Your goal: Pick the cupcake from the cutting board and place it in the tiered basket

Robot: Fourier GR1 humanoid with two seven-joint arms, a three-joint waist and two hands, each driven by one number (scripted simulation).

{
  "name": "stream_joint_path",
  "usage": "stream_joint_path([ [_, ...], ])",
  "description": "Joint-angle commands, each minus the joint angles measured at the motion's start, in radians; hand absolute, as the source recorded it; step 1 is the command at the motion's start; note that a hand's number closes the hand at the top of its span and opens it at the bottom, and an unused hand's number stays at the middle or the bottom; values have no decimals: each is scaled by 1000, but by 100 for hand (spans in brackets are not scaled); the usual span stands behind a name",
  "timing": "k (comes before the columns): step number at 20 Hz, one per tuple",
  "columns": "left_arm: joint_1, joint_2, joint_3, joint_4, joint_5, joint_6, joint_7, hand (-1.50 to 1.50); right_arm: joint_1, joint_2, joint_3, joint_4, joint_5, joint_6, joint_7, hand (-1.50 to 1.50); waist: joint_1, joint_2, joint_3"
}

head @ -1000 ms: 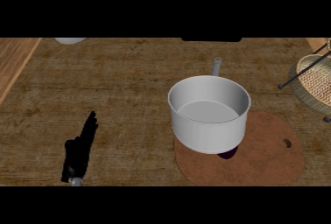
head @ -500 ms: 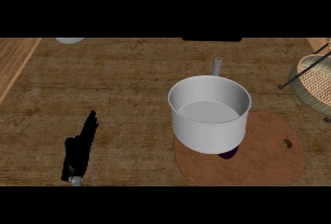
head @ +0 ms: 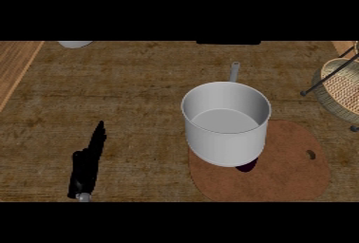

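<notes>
change: none visible | left hand point(head: 87, 163): same spot, fingers straight | objects: unmoved

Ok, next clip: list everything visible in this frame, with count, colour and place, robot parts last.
Pot: one, grey, centre, handle pointing away, covering the board's far edge.
Cutting board: one, reddish-brown, rounded, lower right, with a hole near its right edge.
Cupcake: one, only a dark purple sliver showing at the pot's near base, on the board.
Tiered basket: one, woven tan with dark frame, right edge, cut off.
Pale object: one, whitish, top left, mostly cut off.
Counter: one, brown wood grain.
Left hand: one, black, lower left, fingers straight, resting.
Right hand: not in view.
</notes>
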Motion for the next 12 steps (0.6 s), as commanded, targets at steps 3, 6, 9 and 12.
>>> stream_joint_path([
  [3, 28, 9, 0, -37, 8, -13, 9, 0, 15, -133, -90, -3, -45, -132, 14, -150, -12, -5, -1],
  [6, 28, 29, 24, -55, 24, -19, 29, 0, 105, -182, -149, 16, -82, -174, 11, -150, -27, -10, -1],
  [9, 10, -10, 6, -12, -3, 17, 12, 0, 173, -290, -208, 45, -130, -99, 12, -150, -36, -8, -1],
  [12, 19, 0, 20, -6, 8, 9, 8, 0, 291, -372, -274, 82, -186, -6, -1, -150, -43, -10, -1],
])
